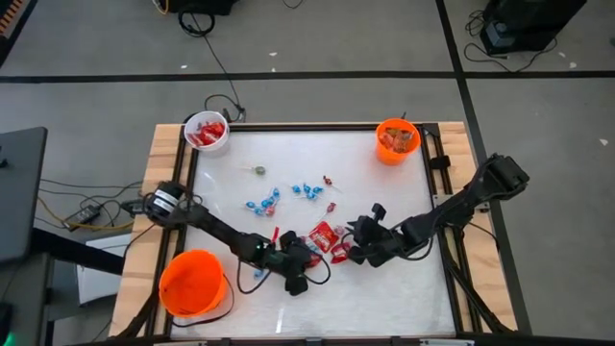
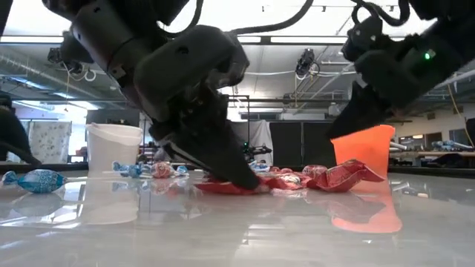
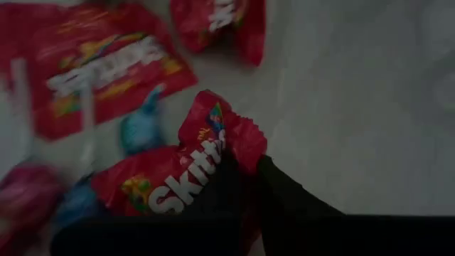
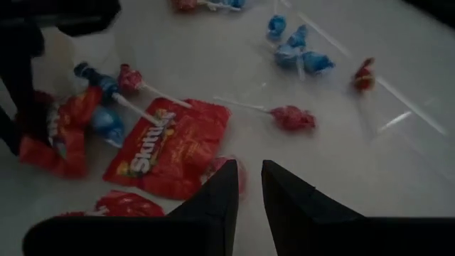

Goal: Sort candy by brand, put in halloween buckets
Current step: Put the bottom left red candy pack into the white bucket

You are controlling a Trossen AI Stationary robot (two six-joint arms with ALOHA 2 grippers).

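Note:
Candy lies mid-table: red packets (image 1: 323, 234), blue-wrapped pieces (image 1: 263, 204) and lollipops on sticks (image 4: 291, 117). My left gripper (image 3: 245, 167) is down at the table near the front of the pile, shut on one red packet (image 3: 181, 188). My right gripper (image 4: 250, 174) hovers just right of the pile, above a flat red packet (image 4: 170, 146), its fingers a narrow gap apart with nothing between them. The white bucket (image 1: 207, 133) with red packets stands at the far left. The small orange bucket (image 1: 396, 141) is at the far right, the larger orange bucket (image 1: 192, 284) at the near left. My left gripper pinches the red packet's crumpled end (image 3: 227, 131) between its two fingers. The fingers slant down from the table's near left, their tips (image 2: 249, 182) at the table surface. The rest of the packet (image 2: 219, 187) is bent and crumpled.
Another red packet (image 2: 345, 176) lies on the table below my right gripper. A lone small sweet (image 1: 258, 170) sits farther back. A raised wooden frame (image 1: 171, 159) borders the white tabletop, and cables run along its left side.

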